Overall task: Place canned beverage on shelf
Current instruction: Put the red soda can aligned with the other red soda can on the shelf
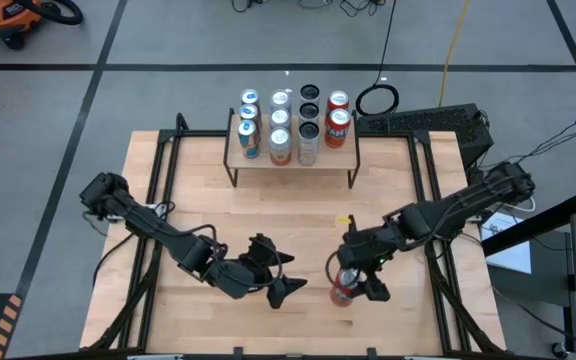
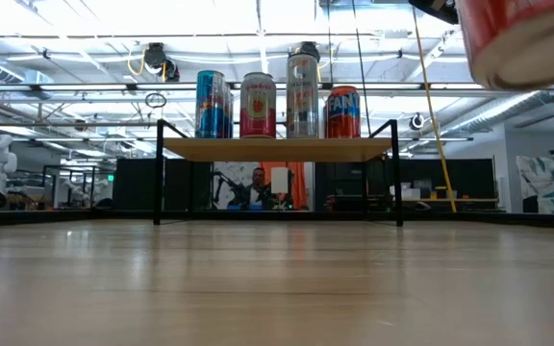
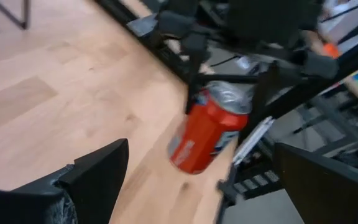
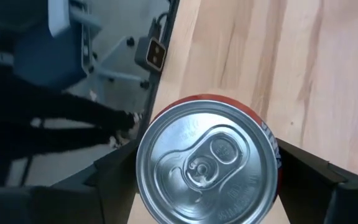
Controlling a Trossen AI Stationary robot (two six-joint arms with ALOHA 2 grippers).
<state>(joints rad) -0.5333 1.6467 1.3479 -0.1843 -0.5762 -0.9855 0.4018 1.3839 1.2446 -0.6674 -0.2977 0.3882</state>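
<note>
The red can (image 1: 343, 289) sits between the two fingers of the right hand (image 1: 352, 284), and the hand is clamped on it. In the right wrist view the can's shiny silver top (image 4: 207, 164) fills the middle, with one dark finger pressed on each side of it. In the low view the bottom of the can (image 2: 522, 38) hangs in the air, high above the table (image 2: 277, 288). In the left wrist view the can (image 3: 207, 130) leans over a little in the hand's grip.

In the high view the can is at about 5 o'clock on the table, near the front edge. The right arm reaches in from about 3 o'clock, bends low and stretches toward the front of the table, with its hand at the end.

The left hand (image 1: 280, 278) is close by, at about 6 o'clock, just left of the can. Its fingers are spread wide apart and hold nothing. The left arm comes in from about 9 o'clock.

The shelf (image 1: 293, 158) stands far from the can, at 12 o'clock on the table. Many cans (image 1: 280, 125) already stand on it in rows. In the low view four of them show in a line along the shelf's wooden top (image 2: 277, 148).
</note>
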